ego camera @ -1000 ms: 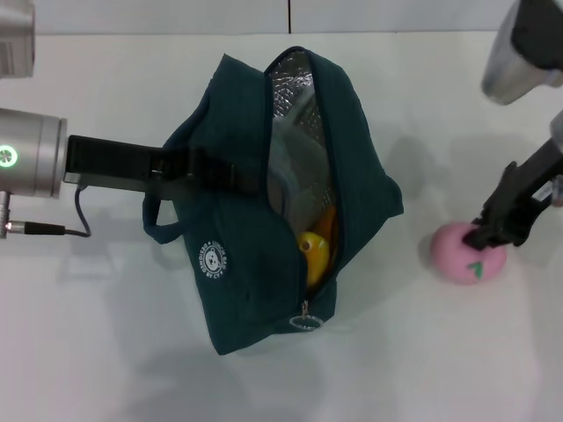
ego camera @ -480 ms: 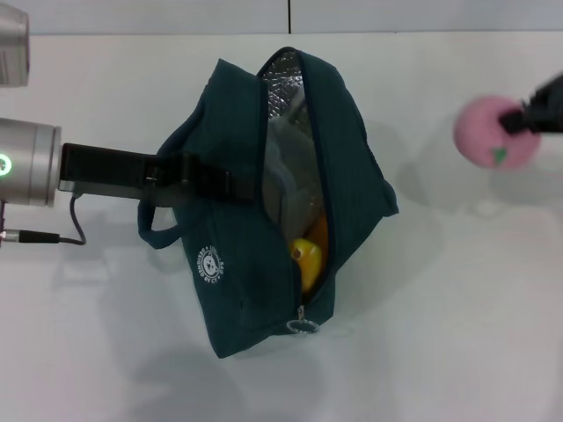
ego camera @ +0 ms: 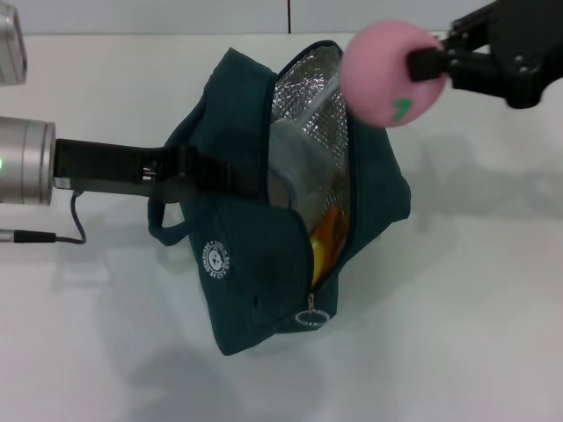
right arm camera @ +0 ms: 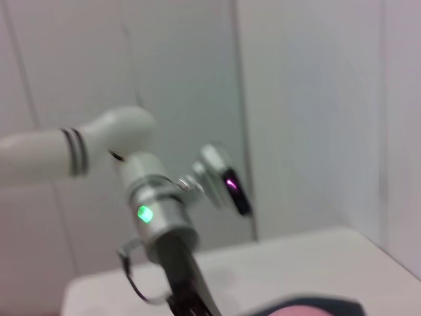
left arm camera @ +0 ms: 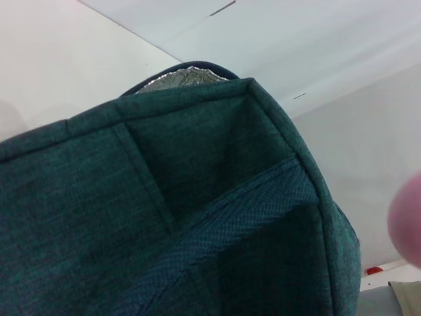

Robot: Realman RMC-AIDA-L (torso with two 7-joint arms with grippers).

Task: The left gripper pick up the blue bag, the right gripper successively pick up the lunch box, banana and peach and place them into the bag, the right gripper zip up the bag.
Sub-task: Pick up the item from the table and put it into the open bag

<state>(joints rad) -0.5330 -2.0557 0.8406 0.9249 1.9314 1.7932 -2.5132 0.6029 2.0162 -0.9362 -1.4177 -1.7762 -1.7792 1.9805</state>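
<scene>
The blue bag [ego camera: 237,255] is dark teal with a silver lining and stands on the white table, its zip open. My left gripper [ego camera: 201,173] is shut on the bag's left side near the handle. Inside the opening I see a pale lunch box [ego camera: 295,167] and a yellow banana [ego camera: 323,246]. The pink peach [ego camera: 387,72] hangs in the air above the bag's open top, with my right gripper [ego camera: 427,63] shut on it from the right. In the left wrist view the bag's fabric [left arm camera: 164,217] fills the picture and the peach [left arm camera: 408,214] shows at the edge.
A white table [ego camera: 457,308] surrounds the bag. A metal zip pull ring [ego camera: 314,316] hangs at the bag's near end. A black cable [ego camera: 53,236] trails from my left arm. The right wrist view shows my left arm [right arm camera: 158,217] against a pale wall.
My right gripper lifted the peach off the table at the right and carried it up and leftward to above the bag's opening. The bag shifted slightly in the left gripper.
</scene>
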